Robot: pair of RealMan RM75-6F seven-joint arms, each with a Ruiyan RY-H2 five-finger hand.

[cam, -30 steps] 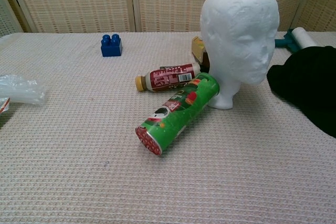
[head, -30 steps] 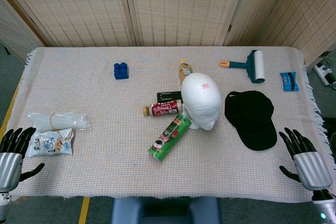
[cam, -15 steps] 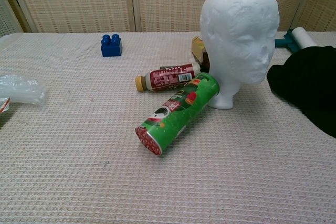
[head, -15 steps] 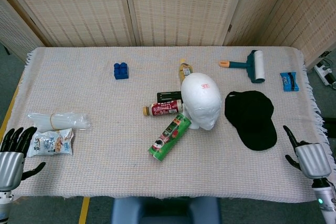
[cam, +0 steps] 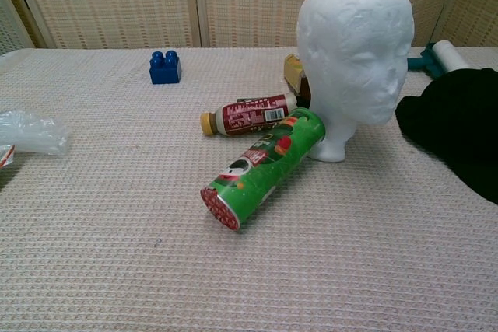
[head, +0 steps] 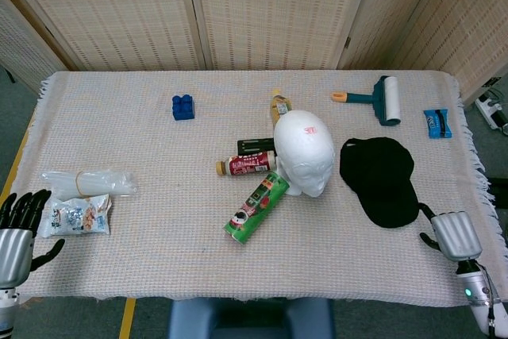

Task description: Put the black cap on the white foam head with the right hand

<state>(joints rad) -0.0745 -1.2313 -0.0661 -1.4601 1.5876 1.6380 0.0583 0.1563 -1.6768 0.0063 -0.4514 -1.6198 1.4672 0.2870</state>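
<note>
The black cap [head: 381, 180] lies flat on the cloth just right of the white foam head [head: 304, 152], which stands upright at the table's middle. In the chest view the foam head [cam: 356, 52] faces front-right and the cap [cam: 459, 126] runs off the right edge. My right hand [head: 448, 233] hovers at the table's front right, just off the cap's near corner, back of the hand up, holding nothing. My left hand [head: 16, 232] is at the front left corner with fingers spread and empty. Neither hand shows in the chest view.
A green can [head: 255, 208] lies against the foam head's base, a brown bottle [head: 246, 165] behind it. A yellow bottle [head: 279, 105], blue block [head: 183, 107], lint roller [head: 379, 99] and blue packet [head: 436, 123] sit farther back. A plastic bag [head: 87, 183] and snack pouch [head: 77, 216] lie left.
My right hand has moved inward and down toward the cap's near corner, its fingers now tipped down and foreshortened. The left hand has barely moved. The objects have not moved.
</note>
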